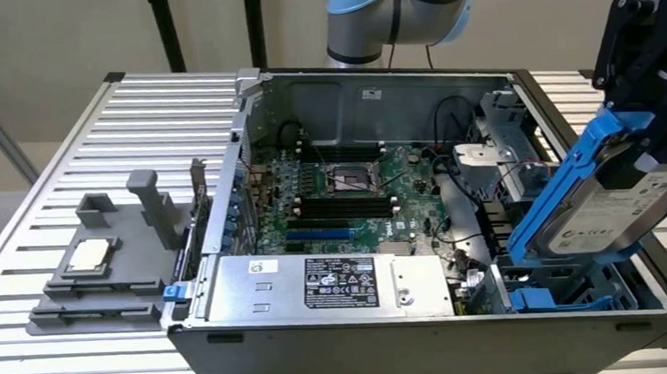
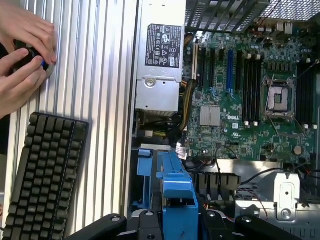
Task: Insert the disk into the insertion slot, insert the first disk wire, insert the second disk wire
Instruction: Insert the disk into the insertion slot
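Holding the disk point(image 1: 613, 213) tilted above the insertion slot point(image 1: 561, 293), at the five o'clock corner of the case point(image 1: 436, 341) in the exterior view, the gripper point(image 1: 646, 146) is clenched on its blue frame (step one, not seated). Seating calls for squaring it with the bay, which looks unfilled.

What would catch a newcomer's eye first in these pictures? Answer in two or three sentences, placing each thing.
The disk in its bright blue frame stands out, held tilted by the gripper above the open computer case at the exterior view's right. Inside the case lies a green circuit board. In the wrist view, a person's hands rest near a black keyboard.
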